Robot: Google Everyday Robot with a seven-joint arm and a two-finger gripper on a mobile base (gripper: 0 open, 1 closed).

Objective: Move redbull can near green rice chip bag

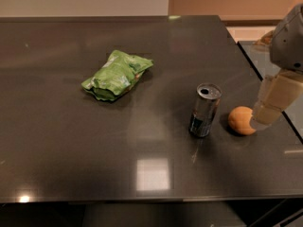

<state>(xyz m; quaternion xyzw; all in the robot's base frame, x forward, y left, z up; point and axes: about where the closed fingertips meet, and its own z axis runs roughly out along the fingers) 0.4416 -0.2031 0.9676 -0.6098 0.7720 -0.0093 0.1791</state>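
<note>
The redbull can [205, 109] stands upright on the dark table [71, 150], right of centre, silver with a dark blue band near its bottom. The green rice chip bag [117, 74] lies crumpled to the can's upper left, well apart from it. My gripper [273, 103] hangs at the right edge of the view, its pale finger reaching down just right of an orange fruit [241, 120], which sits between it and the can. The gripper holds nothing that I can see.
The orange fruit lies close to the can's right side. The table's right edge [265, 93] runs just behind the gripper, with a second dark surface [265, 60] beyond it. A bright light reflection [152, 174] shows on the tabletop near the front.
</note>
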